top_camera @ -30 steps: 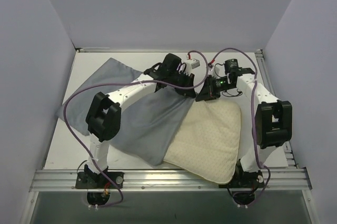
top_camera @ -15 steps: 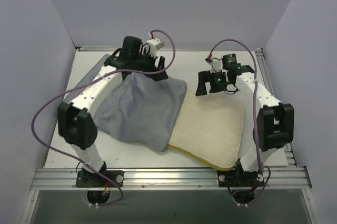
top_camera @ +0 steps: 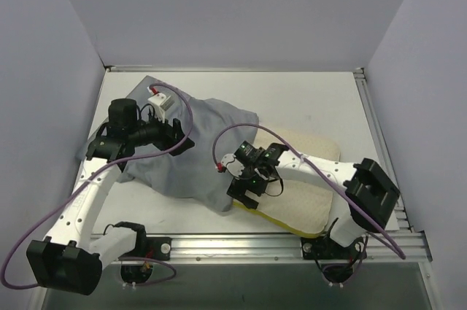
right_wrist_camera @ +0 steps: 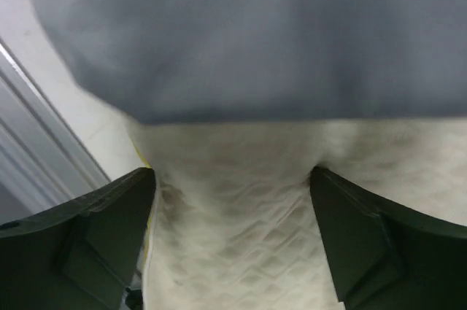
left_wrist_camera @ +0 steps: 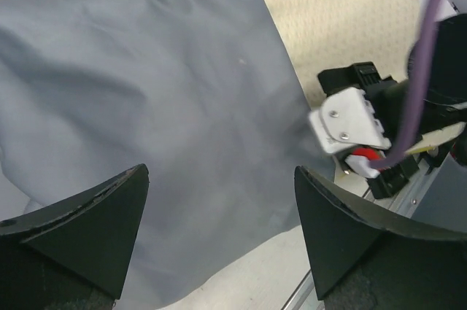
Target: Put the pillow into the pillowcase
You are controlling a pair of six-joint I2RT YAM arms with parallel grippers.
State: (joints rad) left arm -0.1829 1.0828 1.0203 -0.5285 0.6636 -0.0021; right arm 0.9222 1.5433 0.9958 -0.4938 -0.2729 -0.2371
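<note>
Right end effector (top_camera: 244, 193), spread and empty, has swung across so the pillow (top_camera: 303, 204) lies beneath it and the pillowcase (top_camera: 204, 149) just ahead, while the left end effector (top_camera: 181, 137), also released, hovers over the dropped cloth, which likely needs regrasping.

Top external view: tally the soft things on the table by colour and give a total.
Grey: 1, the pillowcase
Cream-white with a yellow edge: 1, the pillow
Total: 2
</note>
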